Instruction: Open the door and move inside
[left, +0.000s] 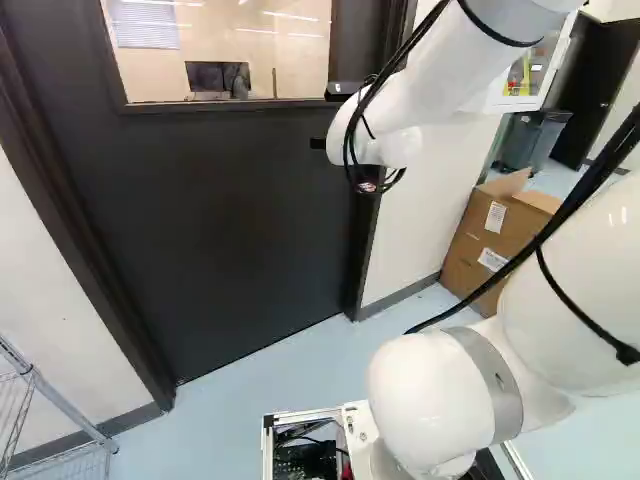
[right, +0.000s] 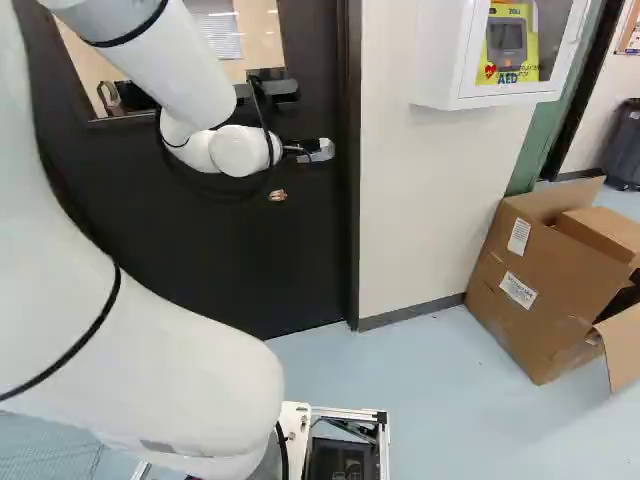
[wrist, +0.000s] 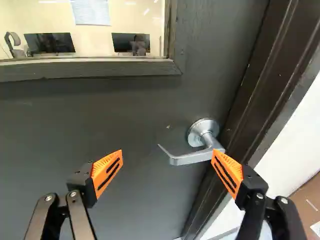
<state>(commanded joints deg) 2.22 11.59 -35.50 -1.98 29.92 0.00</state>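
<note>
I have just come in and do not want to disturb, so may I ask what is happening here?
A robot arm is reaching to a door, which is shut. Its pincer is open at the handle and does not grip it. One orange pad overlaps the handle in the wrist view, but I cannot tell if they touch.

Door (left: 230, 220) stands ahead, box (right: 535, 290) right of it
Handle (wrist: 192, 158) is on the door, near the frame (wrist: 255, 100); cabinet (right: 437, 85) hangs on the wall (right: 420, 210); rack (left: 62, 403) stands left.
</note>
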